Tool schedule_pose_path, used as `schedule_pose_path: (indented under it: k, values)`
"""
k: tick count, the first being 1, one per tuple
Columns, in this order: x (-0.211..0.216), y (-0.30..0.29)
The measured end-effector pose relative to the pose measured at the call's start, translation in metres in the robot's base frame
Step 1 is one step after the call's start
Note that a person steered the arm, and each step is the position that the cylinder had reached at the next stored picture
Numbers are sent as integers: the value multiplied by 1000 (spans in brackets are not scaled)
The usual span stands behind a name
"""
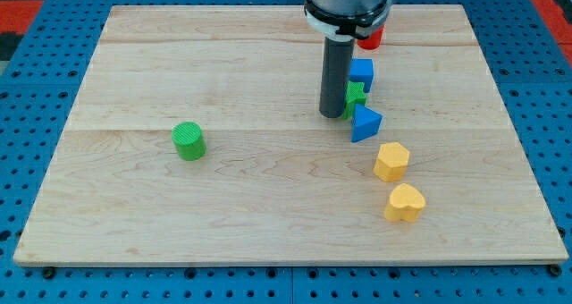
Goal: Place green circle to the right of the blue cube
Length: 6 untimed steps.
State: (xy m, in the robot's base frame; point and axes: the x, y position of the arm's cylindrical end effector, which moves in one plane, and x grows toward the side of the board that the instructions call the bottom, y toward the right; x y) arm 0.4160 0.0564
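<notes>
The green circle (189, 140) is a short green cylinder on the left half of the wooden board (223, 215), standing alone. The blue cube (361, 73) sits right of centre near the view's top. My tip (332, 115) is the lower end of the dark rod, just left of the blue cube and touching or nearly touching a small green block (356, 94) below the cube. The tip is far to the right of the green circle.
A blue triangular block (365, 122) lies just right of the tip. A yellow hexagon-like block (391, 161) and a yellow heart block (404, 202) lie lower right. A red block (372, 38) shows at the top behind the arm.
</notes>
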Motion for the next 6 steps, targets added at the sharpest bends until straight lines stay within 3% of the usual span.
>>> schedule_pose_path:
  k: [2,3,5,6]
  values:
    - [-10,2]
    - [9,-19]
    - [101,-107]
    - [75,-164]
